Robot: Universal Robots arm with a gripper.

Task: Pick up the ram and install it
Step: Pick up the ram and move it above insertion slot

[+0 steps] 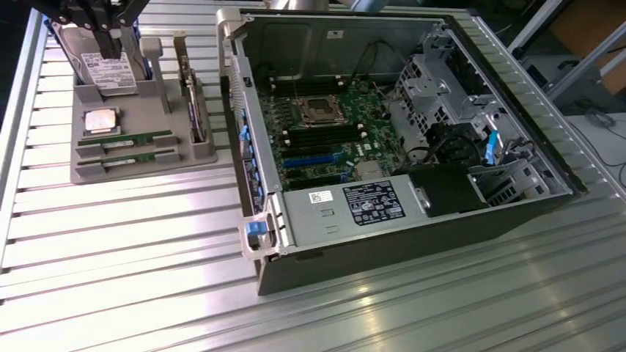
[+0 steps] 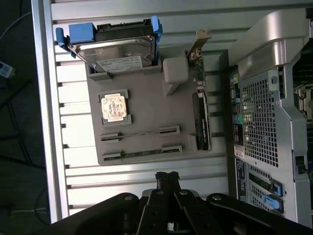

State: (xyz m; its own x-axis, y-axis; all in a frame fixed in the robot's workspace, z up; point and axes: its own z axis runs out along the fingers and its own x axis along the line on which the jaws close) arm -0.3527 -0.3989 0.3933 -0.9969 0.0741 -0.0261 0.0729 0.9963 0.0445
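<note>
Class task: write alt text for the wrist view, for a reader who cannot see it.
The gripper, shut and empty, hangs near a grey holder on the ribbed table. The holder carries two ram sticks, a processor, a hard drive and a bracketed card; the computer case stands alongside.

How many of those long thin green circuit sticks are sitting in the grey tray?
2. One long green stick lies slotted beside the square silver chip; the other stick lies parallel, by the grey tray's outer edge. None looks hidden.

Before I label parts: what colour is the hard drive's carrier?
Blue carrier, clearest in the wrist view.
</note>
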